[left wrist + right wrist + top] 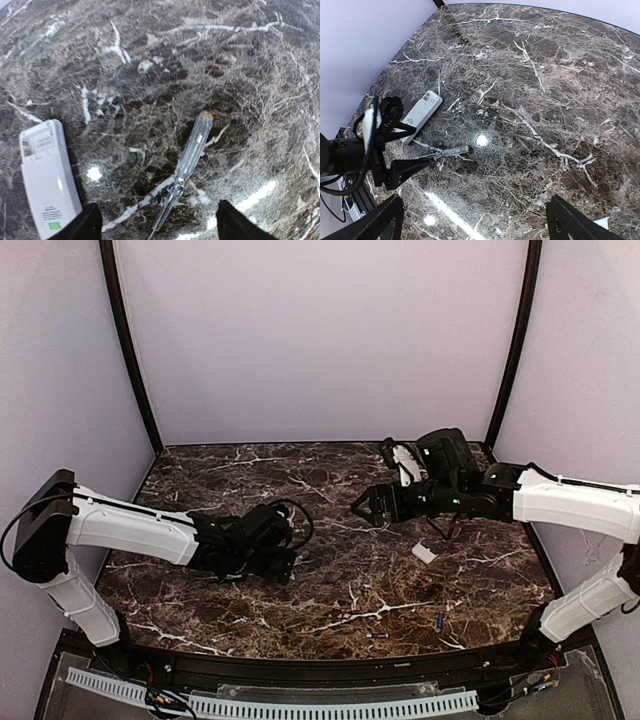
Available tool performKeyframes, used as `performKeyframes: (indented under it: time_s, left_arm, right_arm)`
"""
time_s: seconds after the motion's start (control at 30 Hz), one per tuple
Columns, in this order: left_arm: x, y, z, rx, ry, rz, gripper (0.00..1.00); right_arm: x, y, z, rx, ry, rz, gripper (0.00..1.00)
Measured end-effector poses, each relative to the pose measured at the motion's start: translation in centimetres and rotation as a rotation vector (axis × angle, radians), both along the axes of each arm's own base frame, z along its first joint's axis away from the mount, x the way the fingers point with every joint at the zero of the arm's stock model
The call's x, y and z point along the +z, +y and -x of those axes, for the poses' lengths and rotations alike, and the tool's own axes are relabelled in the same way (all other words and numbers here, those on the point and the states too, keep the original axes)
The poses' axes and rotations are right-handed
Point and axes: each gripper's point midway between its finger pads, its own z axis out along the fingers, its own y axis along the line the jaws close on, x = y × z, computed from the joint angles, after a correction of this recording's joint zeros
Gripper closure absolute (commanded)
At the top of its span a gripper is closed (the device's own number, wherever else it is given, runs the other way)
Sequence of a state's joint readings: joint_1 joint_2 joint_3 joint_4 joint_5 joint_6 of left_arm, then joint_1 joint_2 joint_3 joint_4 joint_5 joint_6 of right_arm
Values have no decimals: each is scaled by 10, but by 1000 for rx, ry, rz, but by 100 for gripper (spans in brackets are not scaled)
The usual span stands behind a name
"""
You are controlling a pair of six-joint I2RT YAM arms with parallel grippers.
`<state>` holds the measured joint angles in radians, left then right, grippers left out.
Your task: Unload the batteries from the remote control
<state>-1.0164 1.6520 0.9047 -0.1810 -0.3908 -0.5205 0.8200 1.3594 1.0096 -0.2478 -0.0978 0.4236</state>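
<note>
light fell evenly from above, and the top view was bright and sharp, with the lilac walls (320, 340) softly lit and only faint, soft shadows. the glossy marble table (350, 590) threw back glare: a round white spot near the centre of the right wrist view, another beside the remote control (47, 185) in the left wrist view, and pale streaks lower down. the remote control looked nearly washed out, with a soft shadow along its right edge. both wrist views bent and smeared toward the edges.

The white remote control (49, 187) lay flat, label side up, just outside the left gripper's (160, 226) finger. One dark blue battery (440, 619) lay well apart from the right gripper (362, 506).
</note>
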Motion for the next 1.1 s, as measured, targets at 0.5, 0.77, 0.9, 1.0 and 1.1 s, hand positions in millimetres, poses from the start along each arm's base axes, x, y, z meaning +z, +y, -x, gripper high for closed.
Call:
performKeyframes:
  time_s: [0.5, 0.77, 0.9, 1.0, 1.1]
  left_arm:
    - [119, 72, -33, 112, -265, 34, 1]
    - [125, 115, -26, 150, -320, -1, 2]
    - [125, 129, -26, 157, -341, -42, 1]
    - [127, 141, -29, 172, -356, -68, 2]
    - [129, 151, -34, 187, -375, -92, 1]
  right_arm:
    - [31, -6, -24, -89, -149, -42, 1]
    - [31, -1, -29, -77, -174, -50, 1]
    - [28, -1, -29, -77, -180, -52, 1]
    - [24, -2, -29, -76, -173, -46, 2]
    - [20, -6, -29, -73, -166, -45, 1]
